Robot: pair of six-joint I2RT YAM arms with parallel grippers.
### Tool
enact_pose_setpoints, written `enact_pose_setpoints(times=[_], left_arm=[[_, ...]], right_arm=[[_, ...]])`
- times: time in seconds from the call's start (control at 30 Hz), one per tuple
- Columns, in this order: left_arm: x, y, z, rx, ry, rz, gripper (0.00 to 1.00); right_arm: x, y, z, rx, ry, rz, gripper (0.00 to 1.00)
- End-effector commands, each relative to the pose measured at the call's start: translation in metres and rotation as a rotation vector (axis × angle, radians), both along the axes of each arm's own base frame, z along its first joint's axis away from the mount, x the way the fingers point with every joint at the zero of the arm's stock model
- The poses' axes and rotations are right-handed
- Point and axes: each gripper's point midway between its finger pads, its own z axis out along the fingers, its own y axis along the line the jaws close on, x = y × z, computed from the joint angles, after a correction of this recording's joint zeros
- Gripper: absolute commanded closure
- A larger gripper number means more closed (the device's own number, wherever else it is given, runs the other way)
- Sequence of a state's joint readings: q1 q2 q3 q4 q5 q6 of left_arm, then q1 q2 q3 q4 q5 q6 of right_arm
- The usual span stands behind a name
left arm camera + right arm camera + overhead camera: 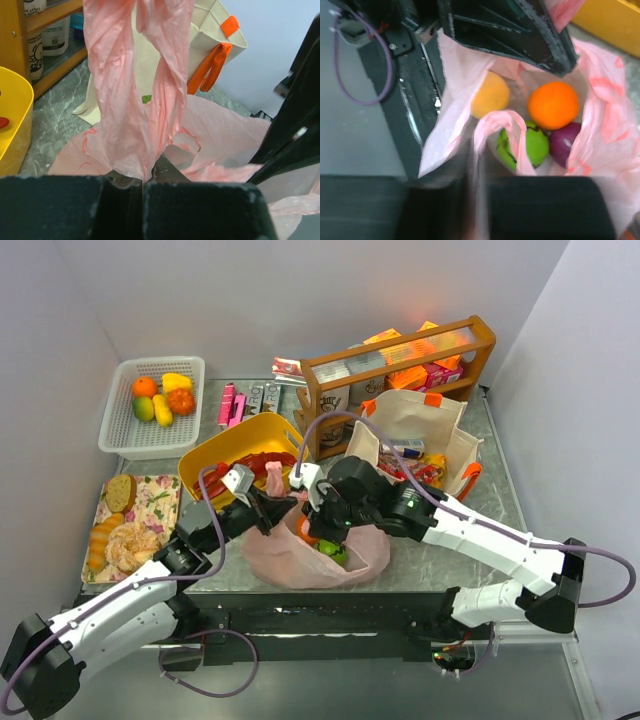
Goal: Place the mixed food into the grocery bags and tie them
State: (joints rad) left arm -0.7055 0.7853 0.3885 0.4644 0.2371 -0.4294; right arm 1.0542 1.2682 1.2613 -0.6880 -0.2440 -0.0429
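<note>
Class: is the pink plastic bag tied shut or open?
Open. The pink bag gapes untied, showing the orange, green fruit and purple vegetable inside.

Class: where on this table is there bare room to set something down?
Best: the bare table front right, between the pink bag, the canvas tote and the table's edge, though the right arm crosses above it. The middle and back, around the yellow tub and wooden rack, are crowded.
</note>
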Motion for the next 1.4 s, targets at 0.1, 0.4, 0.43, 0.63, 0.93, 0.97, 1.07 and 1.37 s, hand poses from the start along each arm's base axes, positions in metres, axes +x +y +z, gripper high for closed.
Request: enact_pose_setpoints(times=[0.1, 0.4, 0.43, 0.63, 0.93, 0.97, 1.07, 1.37], left_arm=[[-0.006, -0.003, -0.003, 0.03, -0.01, -0.043, 0.99], [-0.01, -0.045, -0.004, 0.136, 0.031, -0.279, 0.99], [-0.011, -0.048, -0.009, 0.152, 0.051, -0.298, 0.99], [-0.022, -0.059, 0.001, 0.135, 0.007, -0.392, 0.99], [-0.038, -0.053, -0.006, 0.133, 0.006, -0.436, 0.91], [-0.039, -0.053, -0.005, 0.127, 0.01, -0.436, 0.85], [-0.038, -0.053, -0.002, 0.106, 0.0, -0.428, 0.72], [-0.036, -0.048, 0.004, 0.093, -0.031, -0.389, 0.34]], right_arm=[[0.018, -0.01, 0.122, 0.313, -0.199, -0.145, 1.0], [0.011, 0.015, 0.127, 0.37, -0.251, 0.01, 1.0], [0.013, 0.015, 0.12, 0.362, -0.251, 0.007, 1.0], [0.032, 0.019, 0.101, 0.323, -0.251, -0.045, 1.0], [0.062, 0.021, 0.097, 0.381, -0.187, -0.116, 1.0], [0.063, 0.024, 0.095, 0.377, -0.182, -0.112, 1.0], [0.061, 0.034, 0.09, 0.387, -0.129, -0.094, 1.0], [0.07, 0.042, 0.079, 0.387, -0.122, -0.124, 1.0]])
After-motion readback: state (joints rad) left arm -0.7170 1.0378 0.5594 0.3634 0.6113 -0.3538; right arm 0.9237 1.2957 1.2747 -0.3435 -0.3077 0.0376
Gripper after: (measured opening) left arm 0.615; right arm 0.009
